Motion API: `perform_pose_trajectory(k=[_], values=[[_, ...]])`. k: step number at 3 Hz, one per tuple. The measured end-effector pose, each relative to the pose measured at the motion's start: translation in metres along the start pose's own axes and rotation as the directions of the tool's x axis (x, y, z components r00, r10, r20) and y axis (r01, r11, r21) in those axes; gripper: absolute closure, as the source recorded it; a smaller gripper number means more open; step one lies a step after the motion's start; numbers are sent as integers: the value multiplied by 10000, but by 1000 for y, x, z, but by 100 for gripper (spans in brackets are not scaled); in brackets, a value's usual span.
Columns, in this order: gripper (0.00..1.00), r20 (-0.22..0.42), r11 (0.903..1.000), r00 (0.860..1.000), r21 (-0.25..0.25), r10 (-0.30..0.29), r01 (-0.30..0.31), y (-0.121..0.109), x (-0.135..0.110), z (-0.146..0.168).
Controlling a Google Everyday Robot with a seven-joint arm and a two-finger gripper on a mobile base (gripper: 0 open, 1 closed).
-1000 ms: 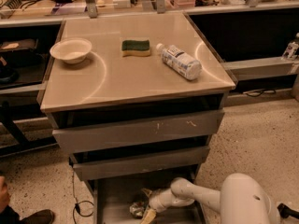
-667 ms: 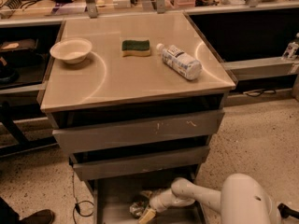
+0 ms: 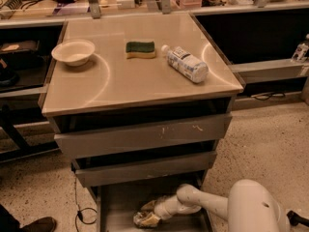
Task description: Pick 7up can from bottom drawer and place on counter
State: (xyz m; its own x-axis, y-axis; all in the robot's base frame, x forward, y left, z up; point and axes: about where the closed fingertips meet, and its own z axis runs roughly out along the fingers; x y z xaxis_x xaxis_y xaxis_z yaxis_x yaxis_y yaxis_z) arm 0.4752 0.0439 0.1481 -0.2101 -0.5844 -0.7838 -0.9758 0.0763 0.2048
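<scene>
You are looking down at a metal cabinet with a broad beige-grey counter (image 3: 145, 83) on top and three grey drawers below it. On the counter, a white bowl (image 3: 73, 52) sits near the left rear. A green and yellow sponge (image 3: 141, 49) lies near the middle rear. Just right of the sponge, a clear plastic bottle (image 3: 186, 64) with a white and blue label lies on its side, cap pointing towards the back. The three things are apart from one another.

The top drawer (image 3: 145, 135) and the middle drawer (image 3: 145, 168) each stand out a little, with a dark gap above each scuffed front. The bottom drawer (image 3: 118, 204) is pulled out far enough to show its flat floor.

Your robot's white arm (image 3: 203, 204) reaches in from the lower right, low over that drawer floor. Your end effector (image 3: 150, 210) is inside the bottom drawer, towards the middle of it. Right at its tip is a small pale, shiny shape that seems to be the 7up can (image 3: 146, 221), low in the drawer. You cannot tell from this view whether the end effector is open, closed, or gripping the can.

The rounded white arm (image 3: 256, 209) of the robot fills much of the lower right corner, above a speckled floor (image 3: 270, 139).
</scene>
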Motion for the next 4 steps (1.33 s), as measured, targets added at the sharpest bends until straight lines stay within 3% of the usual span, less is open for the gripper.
perform_pose_trajectory(k=[1,2,3,4], values=[[89,0,10000,10000,-1,0,0,0,0,0],[100,2,10000,10000,0,2,-2,0,0,0],[100,489,9991,9981,205,374,-384,8,-12,-9],[100,1012,9941,9925,769,683,-762,15,-34,-30]])
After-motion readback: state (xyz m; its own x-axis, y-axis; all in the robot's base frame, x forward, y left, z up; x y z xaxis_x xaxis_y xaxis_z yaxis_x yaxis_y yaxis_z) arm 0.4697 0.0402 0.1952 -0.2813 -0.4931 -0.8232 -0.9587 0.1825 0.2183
